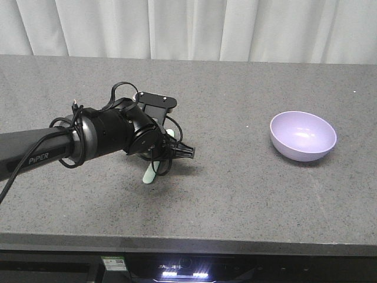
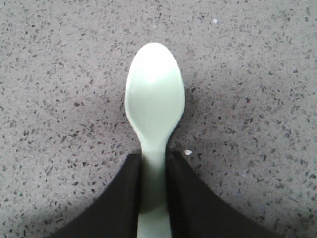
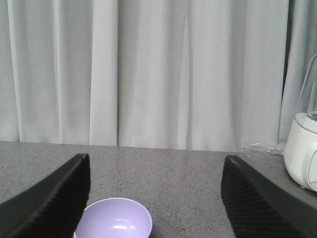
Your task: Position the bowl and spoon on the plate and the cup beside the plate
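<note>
The grey table (image 1: pixel 247 194) holds the bowl (image 1: pixel 303 135) well to the right. The right gripper (image 3: pixel 156 198), seen only in its own wrist view, faces the curtain with its fingers spread, well above the table. The left gripper (image 2: pixel 153 171) pinches the spoon (image 2: pixel 154 99) by the handle for carrying, a grip the front view hides

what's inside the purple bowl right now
Nothing shows inside the bowl, only its bare lavender inner surface with light glints. Part of the near inner wall is hidden behind its own rim in the front view.
</note>
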